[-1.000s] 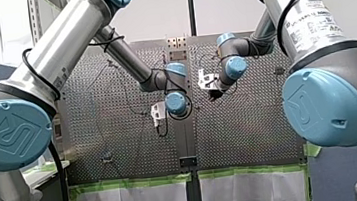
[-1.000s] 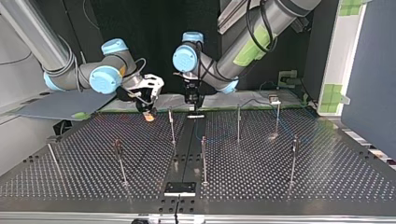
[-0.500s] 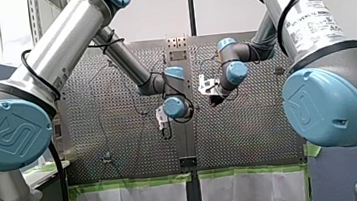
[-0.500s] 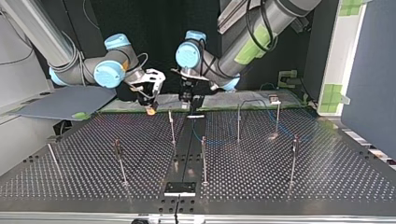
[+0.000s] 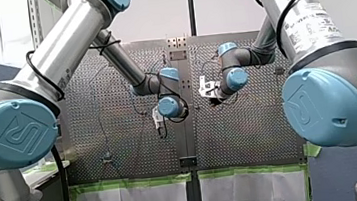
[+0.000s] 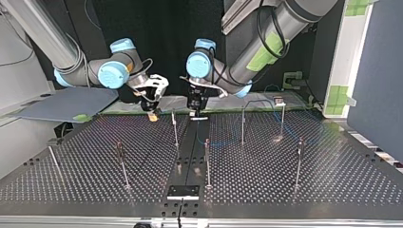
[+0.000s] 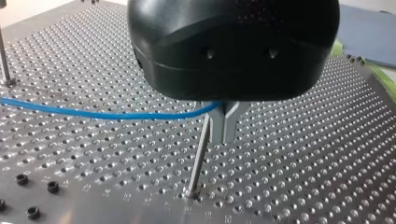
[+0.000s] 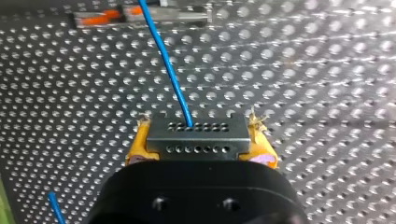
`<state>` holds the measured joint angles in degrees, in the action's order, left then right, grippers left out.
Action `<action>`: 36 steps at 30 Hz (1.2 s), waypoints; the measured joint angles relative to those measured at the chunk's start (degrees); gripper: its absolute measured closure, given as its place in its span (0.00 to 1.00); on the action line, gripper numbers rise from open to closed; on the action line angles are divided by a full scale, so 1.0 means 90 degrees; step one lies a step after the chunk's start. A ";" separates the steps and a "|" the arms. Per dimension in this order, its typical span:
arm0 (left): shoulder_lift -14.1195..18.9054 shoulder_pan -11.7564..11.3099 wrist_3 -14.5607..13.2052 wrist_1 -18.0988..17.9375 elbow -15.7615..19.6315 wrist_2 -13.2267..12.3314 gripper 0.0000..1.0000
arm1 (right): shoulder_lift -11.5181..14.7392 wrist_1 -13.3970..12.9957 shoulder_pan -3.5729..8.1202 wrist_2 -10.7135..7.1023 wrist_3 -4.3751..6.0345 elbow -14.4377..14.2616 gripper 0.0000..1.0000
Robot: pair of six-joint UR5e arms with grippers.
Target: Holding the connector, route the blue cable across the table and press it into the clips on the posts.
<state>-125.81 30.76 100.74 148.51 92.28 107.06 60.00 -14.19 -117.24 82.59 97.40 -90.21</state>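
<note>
The blue cable [image 8: 166,65] was thin and smooth, one bright colour all along. One end ran into the connector [image 8: 197,135], a small grey metal block with two rows of little round holes across its face. The cable entered a hole in the upper row and led away over the perforated counter [image 6: 309,190]. In the top view, more of it lay in a loose curve on the counter just right of the middle seam, among the thin upright posts [image 6: 243,126] there.

A white label [image 5: 311,21] wrapped the tube of the right arm. I could make out the word "UNIVERSAL" on it, but the smaller print was beyond reading. The blue joint caps [image 5: 12,135] bore a moulded emblem.

The right hand [image 8: 198,147] was closed on the connector, its yellow pads [image 8: 136,147] pressed against the two short ends of the block, which it held over the counter.

The left hand [image 7: 224,139] had its metal fingers [image 7: 215,123] drawn together at the tips, with the cable pinched between them. From there the cable stretched off sideways above the counter. One post [image 7: 198,158] stood just beside those fingers, its top reaching up to them. I could not tell whether the cable touched it.
</note>
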 joint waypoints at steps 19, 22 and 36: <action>-0.0541 -0.0085 0.0071 -0.0021 -0.0570 -0.0250 1.00 | -0.0160 -0.0199 0.0120 -0.0012 0.0111 0.0005 1.00; -0.0573 -0.0122 0.0081 0.0057 -0.0749 -0.0250 1.00 | -0.0178 -0.0259 0.0193 -0.0024 0.0135 0.0007 1.00; -0.0585 -0.0391 0.0086 0.0217 -0.1007 -0.0520 1.00 | -0.0310 -0.0412 0.0505 -0.0150 0.0181 0.0101 1.00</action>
<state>-131.07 27.25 101.52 150.47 83.22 102.38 57.21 -17.90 -112.69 81.24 99.02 -89.31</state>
